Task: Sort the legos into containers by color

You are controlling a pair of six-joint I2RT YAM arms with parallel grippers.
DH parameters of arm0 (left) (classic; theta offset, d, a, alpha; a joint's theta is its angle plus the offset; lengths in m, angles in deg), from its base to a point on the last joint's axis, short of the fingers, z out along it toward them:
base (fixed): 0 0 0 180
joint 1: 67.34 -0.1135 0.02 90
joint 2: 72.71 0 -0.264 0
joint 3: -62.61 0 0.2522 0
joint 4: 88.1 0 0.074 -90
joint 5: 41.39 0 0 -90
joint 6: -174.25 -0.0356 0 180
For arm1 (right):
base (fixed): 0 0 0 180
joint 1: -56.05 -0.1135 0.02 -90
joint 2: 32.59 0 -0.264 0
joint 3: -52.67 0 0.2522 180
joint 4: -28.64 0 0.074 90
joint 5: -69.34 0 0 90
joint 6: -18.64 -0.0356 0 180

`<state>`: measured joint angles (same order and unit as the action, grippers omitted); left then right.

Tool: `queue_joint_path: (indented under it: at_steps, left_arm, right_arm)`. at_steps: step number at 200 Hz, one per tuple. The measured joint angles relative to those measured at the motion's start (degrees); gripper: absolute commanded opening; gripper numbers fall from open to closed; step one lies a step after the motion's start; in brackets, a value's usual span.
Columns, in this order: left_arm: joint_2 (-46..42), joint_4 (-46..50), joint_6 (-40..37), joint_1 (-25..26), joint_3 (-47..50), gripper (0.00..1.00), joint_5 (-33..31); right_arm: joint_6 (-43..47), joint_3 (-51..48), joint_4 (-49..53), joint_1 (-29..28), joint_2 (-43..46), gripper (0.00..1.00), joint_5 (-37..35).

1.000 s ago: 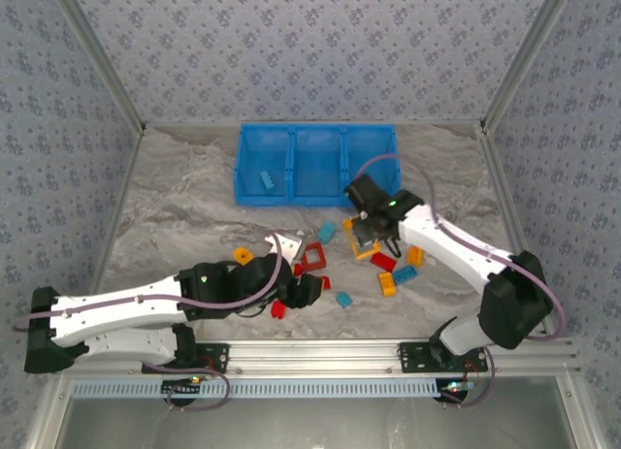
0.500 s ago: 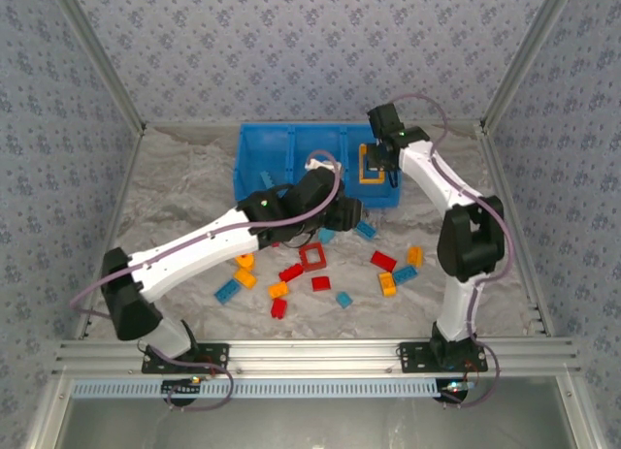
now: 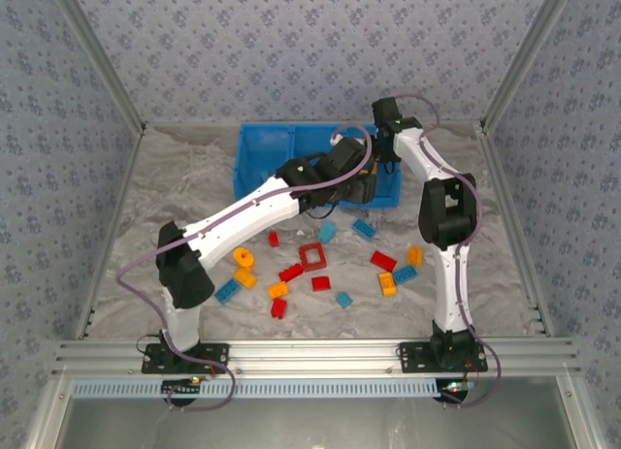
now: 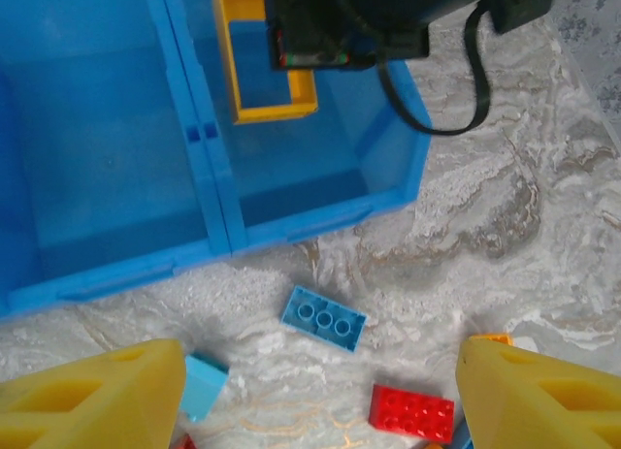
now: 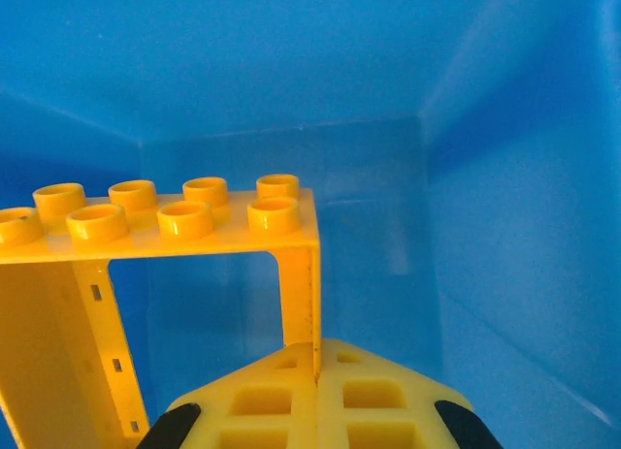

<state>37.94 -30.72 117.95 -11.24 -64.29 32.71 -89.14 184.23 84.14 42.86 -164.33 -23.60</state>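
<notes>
Reaching from the near edge in the top view, the left arm (image 3: 243, 216) stretches to the front of the blue bin (image 3: 262, 168). The right arm (image 3: 441, 211) bends over the bin's right-hand compartment. Red, light blue and yellow-orange bricks (image 3: 383, 261) lie scattered on the table (image 3: 175, 197) in front of the bin.

In the left wrist view, the left gripper (image 4: 320, 400) hangs released above the table just before the bin, its fingers (image 4: 97, 391) spread wide with nothing between them. A light blue brick (image 4: 324, 318) and a red brick (image 4: 411, 411) lie below. The right gripper (image 4: 310, 42) holds a yellow frame (image 4: 262, 110) in the right-hand compartment.

In the right wrist view, its fingers (image 5: 252, 410) are clamped on one side post of the frame, inside the blue walls. I cannot tell whether the frame touches the floor.
</notes>
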Motion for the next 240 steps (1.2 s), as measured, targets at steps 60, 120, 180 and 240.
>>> queue_joint_path:
  at_steps: [60,120,180,240]
  left_arm:
    - [9.7,5.1,-4.3,3.0,-12.9,0.74,-5.2]
    - [10.3,7.3,-4.8,3.7,-12.9,0.73,-6.4]
    - [9.1,7.3,-4.7,4.3,-9.8,0.73,-7.5]
    - [1.0,7.0,-4.0,4.5,-0.2,0.73,-7.7]
  right_arm:
    - [0.0,6.7,0.9,-0.1,-5.5,0.0,2.1]
    - [0.0,9.2,1.4,-0.1,-8.4,0.05,2.4]
    - [0.5,9.8,1.8,-0.1,-9.3,0.22,2.4]
    - [0.9,9.8,3.0,-0.3,-7.0,0.29,2.5]
